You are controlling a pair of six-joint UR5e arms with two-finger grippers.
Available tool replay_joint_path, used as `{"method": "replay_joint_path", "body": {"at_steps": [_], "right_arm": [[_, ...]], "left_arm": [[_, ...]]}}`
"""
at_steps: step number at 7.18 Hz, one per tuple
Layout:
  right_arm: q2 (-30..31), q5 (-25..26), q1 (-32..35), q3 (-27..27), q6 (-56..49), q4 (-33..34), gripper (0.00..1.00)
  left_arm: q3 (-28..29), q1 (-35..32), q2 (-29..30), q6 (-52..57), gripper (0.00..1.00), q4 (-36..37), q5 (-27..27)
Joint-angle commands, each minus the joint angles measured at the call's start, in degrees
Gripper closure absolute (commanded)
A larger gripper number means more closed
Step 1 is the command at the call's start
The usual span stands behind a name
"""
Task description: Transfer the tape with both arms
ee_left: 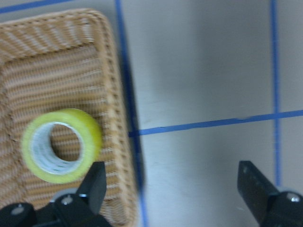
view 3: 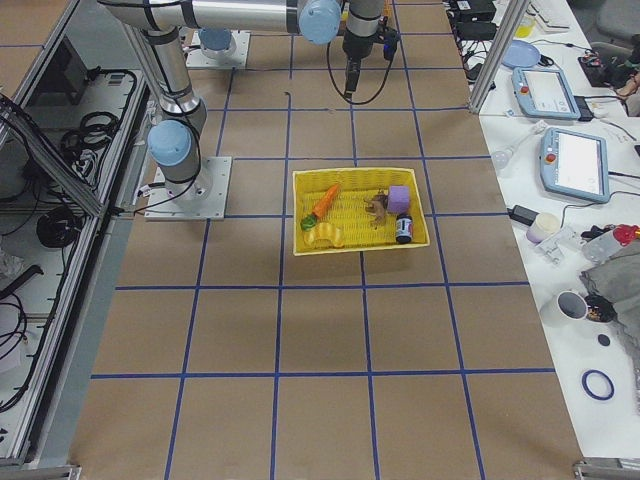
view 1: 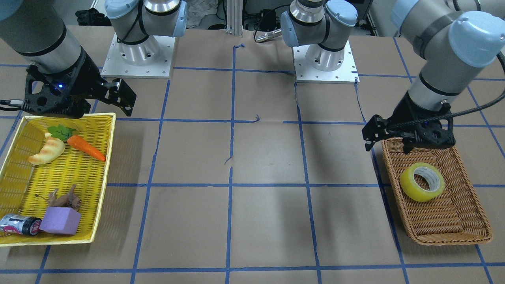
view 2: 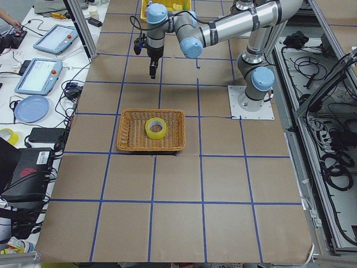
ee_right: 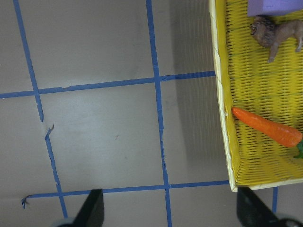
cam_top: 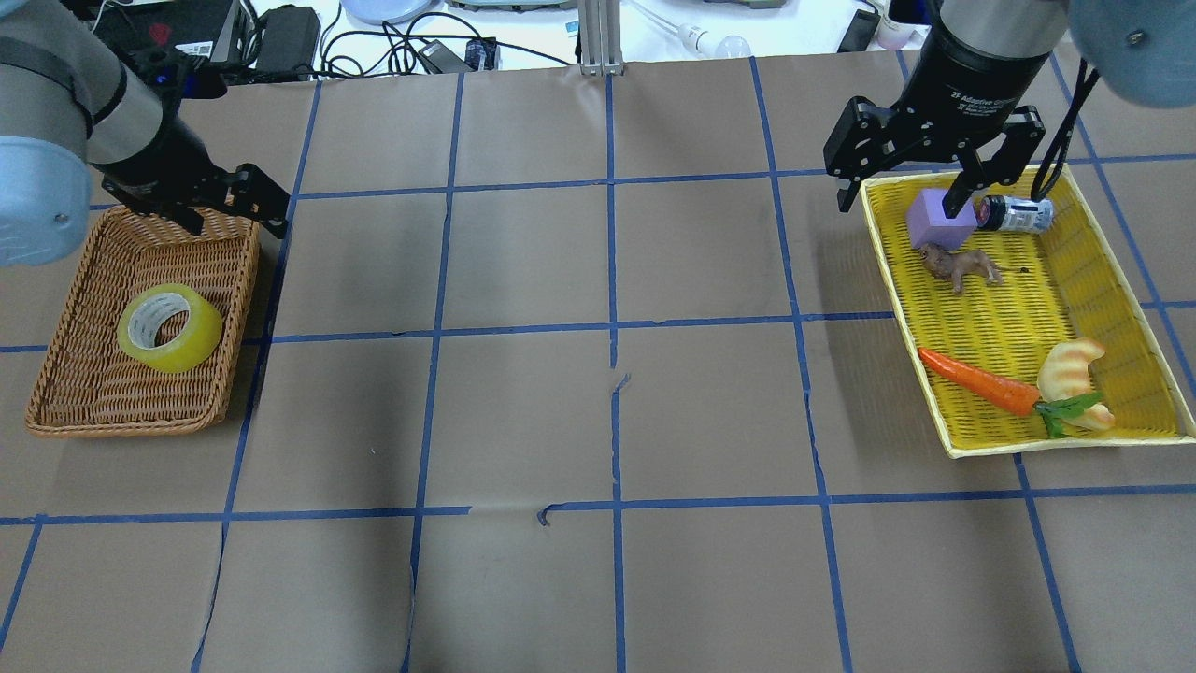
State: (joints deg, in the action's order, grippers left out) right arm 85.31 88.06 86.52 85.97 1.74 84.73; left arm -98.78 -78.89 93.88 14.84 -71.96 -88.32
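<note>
The tape point(cam_top: 170, 327) is a yellow roll with a white core. It lies in a brown wicker basket point(cam_top: 56, 425) on the robot's left side and also shows in the front view point(view 1: 422, 182) and the left wrist view point(ee_left: 61, 145). My left gripper point(cam_top: 234, 217) hangs open and empty well above the basket's inner edge, apart from the tape. My right gripper point(cam_top: 902, 196) is open and empty, raised over the near-centre edge of a yellow basket point(cam_top: 1056, 444).
The yellow basket holds a carrot point(cam_top: 976, 381), a croissant point(cam_top: 1074, 369), a lion figure point(cam_top: 958, 264), a purple block point(cam_top: 934, 220) and a dark can point(cam_top: 1018, 213). Brown paper with blue tape lines covers the table between the baskets.
</note>
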Motion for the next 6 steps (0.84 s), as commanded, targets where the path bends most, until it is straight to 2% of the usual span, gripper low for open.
{"method": "replay_joint_path", "body": {"at_steps": [1, 2, 5, 6], "right_arm": [[0.0, 2.3, 0.0, 0.1, -0.1, 0.0, 0.0], [0.0, 2.5, 0.0, 0.1, 0.0, 0.0, 0.0], [0.1, 2.4, 0.1, 0.1, 0.1, -0.1, 0.0], [0.1, 2.3, 0.1, 0.1, 0.3, -0.1, 0.0]], "left_arm": [[0.1, -8.4, -2.2, -10.2, 0.0, -5.4, 0.5], [0.5, -11.2, -2.6, -16.1, 0.0, -7.0, 1.3], [10.2, -12.4, -1.7, -17.6, 0.0, -21.7, 1.9], [10.4, -12.3, -1.6, -17.0, 0.0, -22.5, 1.5]]}}
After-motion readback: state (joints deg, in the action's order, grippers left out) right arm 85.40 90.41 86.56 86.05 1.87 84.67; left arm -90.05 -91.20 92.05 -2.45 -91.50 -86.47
